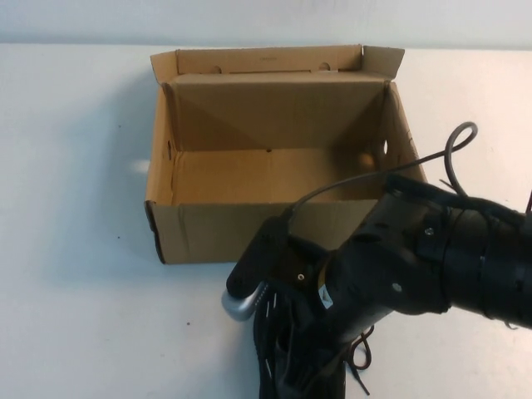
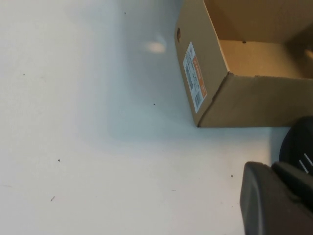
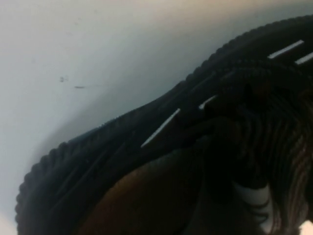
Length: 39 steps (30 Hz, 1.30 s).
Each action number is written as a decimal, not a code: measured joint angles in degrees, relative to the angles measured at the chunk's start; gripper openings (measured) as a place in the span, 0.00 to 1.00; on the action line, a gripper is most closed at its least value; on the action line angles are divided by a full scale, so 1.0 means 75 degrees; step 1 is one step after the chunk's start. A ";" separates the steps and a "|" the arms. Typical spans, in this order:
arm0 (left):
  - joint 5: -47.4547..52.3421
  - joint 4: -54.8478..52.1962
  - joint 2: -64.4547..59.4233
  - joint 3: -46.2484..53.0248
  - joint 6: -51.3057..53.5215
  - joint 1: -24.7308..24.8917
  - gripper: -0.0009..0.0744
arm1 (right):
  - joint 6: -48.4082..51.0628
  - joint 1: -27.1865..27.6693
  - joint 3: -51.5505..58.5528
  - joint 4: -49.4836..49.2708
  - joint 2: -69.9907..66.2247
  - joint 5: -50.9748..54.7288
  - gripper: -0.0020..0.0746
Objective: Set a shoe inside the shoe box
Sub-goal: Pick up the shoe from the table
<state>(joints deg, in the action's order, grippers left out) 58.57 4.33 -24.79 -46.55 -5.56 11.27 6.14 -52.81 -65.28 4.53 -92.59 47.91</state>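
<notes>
The shoe box stands open and empty at the middle back of the table, with its lid flap standing up behind it. The black knit shoe is just in front of the box's near wall. My right gripper reaches down from the right and is pressed against the shoe. The right wrist view is filled by the shoe, showing its ribbed sole edge, silver lace loops and white tongue tag. My left gripper shows only in the left wrist view, high over the table near the box's labelled corner.
The white table spreads out to the left of and in front of the box. A cable loops up from the right arm over the box's right wall. Loose laces hang beside the shoe.
</notes>
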 joint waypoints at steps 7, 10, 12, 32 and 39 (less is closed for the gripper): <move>0.0000 0.0000 0.0000 0.0000 0.0000 0.0000 0.01 | -0.0108 0.0000 -0.0453 -0.0001 0.0199 0.0723 0.47; 0.0000 0.0000 0.0000 0.0000 0.0000 0.0000 0.01 | -0.0108 0.0000 -0.0828 -0.0229 0.0323 0.1067 0.46; 0.0000 0.0000 0.0000 0.0000 0.0000 0.0000 0.01 | -0.0008 0.0000 -0.1028 -0.0418 0.0377 0.1225 0.46; 0.0057 0.0000 0.0000 0.0000 0.0000 0.0000 0.01 | 0.0221 0.0000 -0.1153 -0.0245 -0.0313 0.1434 0.49; 0.0057 0.0000 0.0000 0.0000 0.0000 0.0000 0.01 | -0.0063 0.0000 -0.1153 0.0373 -0.0396 0.1481 0.25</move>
<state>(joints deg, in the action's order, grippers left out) 59.00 4.33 -24.79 -46.55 -5.56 11.27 5.66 -52.81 -73.93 7.33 -95.56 59.02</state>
